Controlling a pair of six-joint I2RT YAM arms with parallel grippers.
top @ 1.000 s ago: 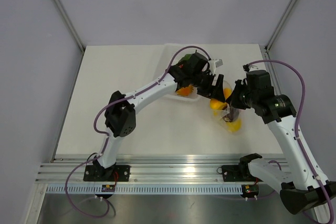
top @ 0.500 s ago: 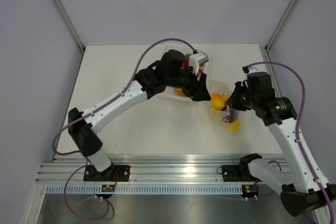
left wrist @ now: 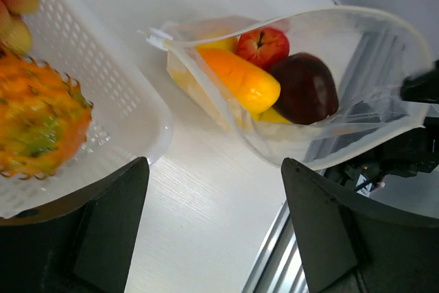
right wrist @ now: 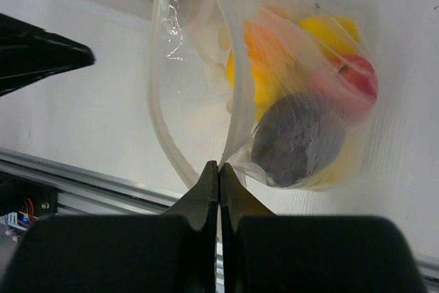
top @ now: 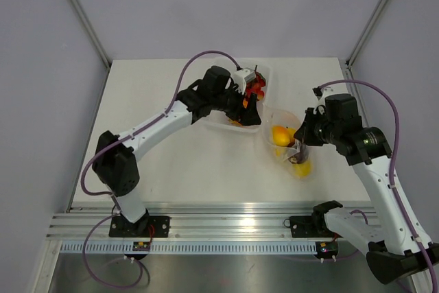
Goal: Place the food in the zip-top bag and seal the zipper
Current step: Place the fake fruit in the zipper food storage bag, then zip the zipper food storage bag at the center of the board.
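While the right gripper (right wrist: 219, 167) clamps the bag (left wrist: 370, 53) rim to hold its mouth wide, the left gripper (left wrist: 214, 169) hangs spread and empty by the tray (left wrist: 130, 97) edge; some food (left wrist: 267, 77) in bag, orange spiky fruit (left wrist: 38, 125) in tray

- Left arm stretches forward, elbow bent; left gripper (left wrist: 214, 169) has its fingers spread wide, apparently empty.
- Right arm angles inward; right gripper (right wrist: 219, 169) has its fingertips pressed together, pinching the zip-top bag (right wrist: 195, 94).
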